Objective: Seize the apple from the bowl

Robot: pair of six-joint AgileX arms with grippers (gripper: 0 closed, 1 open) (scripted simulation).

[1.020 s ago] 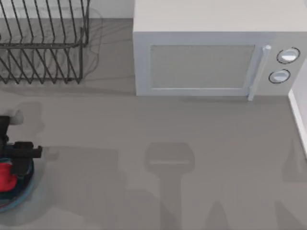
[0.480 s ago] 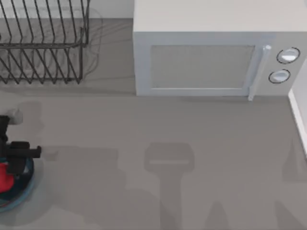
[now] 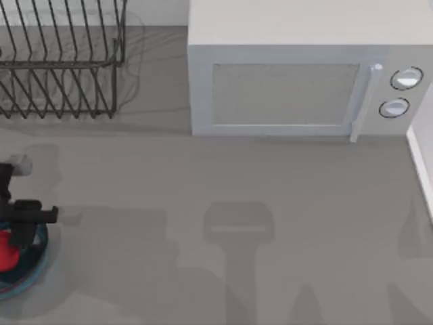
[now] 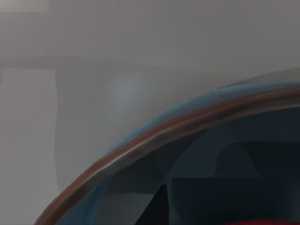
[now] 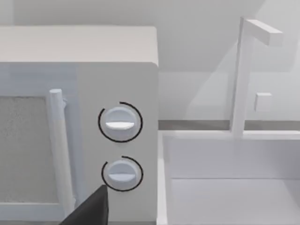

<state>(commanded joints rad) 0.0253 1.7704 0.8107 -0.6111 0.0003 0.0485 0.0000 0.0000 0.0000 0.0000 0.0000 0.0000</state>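
Note:
The blue-teal bowl (image 3: 36,267) sits at the table's left edge, near the front. The red apple (image 3: 7,255) lies inside it, partly covered by my left gripper (image 3: 19,237), which hangs low over the bowl right beside the apple. Up close in the left wrist view are the bowl's dark rim (image 4: 154,136) and a sliver of the apple (image 4: 255,221) at the frame's edge. My right arm is parked off to the right; a dark tip of the right gripper (image 5: 91,208) pokes into its wrist view.
A white microwave (image 3: 284,88) with two knobs (image 5: 120,123) stands at the back centre-right. A black wire dish rack (image 3: 61,61) is at the back left. A white sink (image 5: 229,178) with a faucet (image 5: 243,75) borders the table's right side.
My left gripper has crept slightly left over the bowl, and a little less of the apple shows beside it. The apple has also shifted slightly left. Nothing else has moved.

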